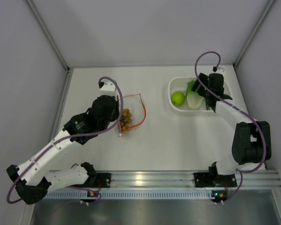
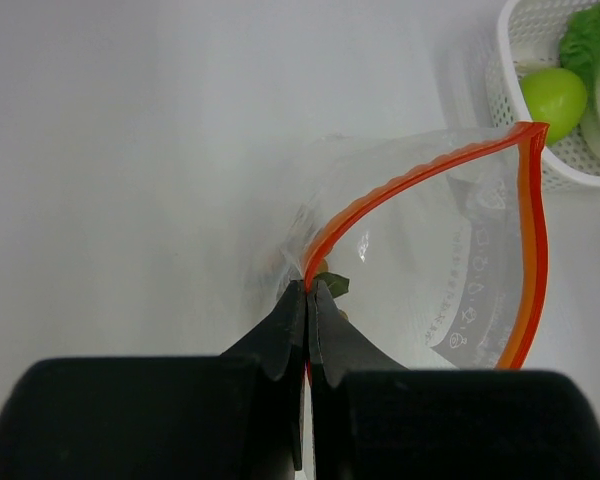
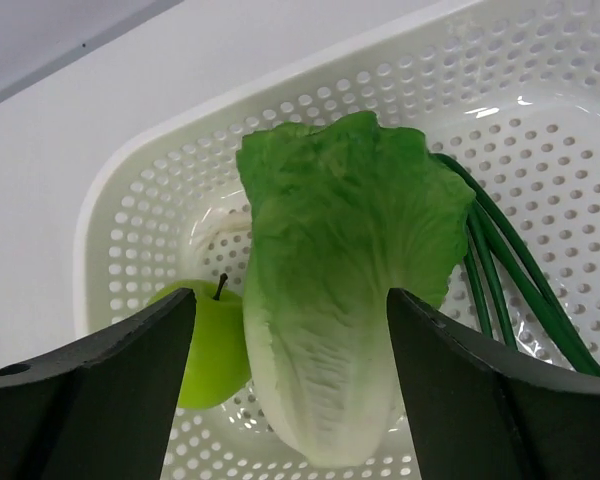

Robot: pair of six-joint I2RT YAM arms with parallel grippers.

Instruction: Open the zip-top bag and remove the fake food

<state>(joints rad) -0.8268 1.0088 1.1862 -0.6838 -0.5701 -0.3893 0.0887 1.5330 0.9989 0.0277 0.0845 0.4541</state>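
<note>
- The zip-top bag (image 1: 133, 111) lies on the table (image 1: 168, 140) left of centre, well apart from the basket (image 1: 174, 83). Its orange-red zip strip (image 2: 420, 180) bows out in a wide loop.
- My left gripper (image 2: 308, 300) is pinched tight on that strip partway along, with nothing but plastic between the tips.
- From overhead, the brown cluster of balls (image 1: 125, 119) sits in the bag. My left wrist cam only catches a dark green leaf bit (image 2: 332, 285) and a hint of brown past my fingertips.
- There's faint white print on the bag (image 2: 470, 300) in the left wrist cam, way too small to read. It doesn't show at all from overhead.
- The lime-green fruit (image 3: 205, 345) and the lettuce (image 3: 340, 300) are lying in the white perforated basket, touching side by side.
- My right gripper (image 3: 290, 300) is spread wide above the lettuce, holding nothing. I can't tell if the tips touch it.
- The right wrist cam shows the thin dark green stalks (image 3: 500, 270) beside the lettuce and the fruit's little stem.
</note>
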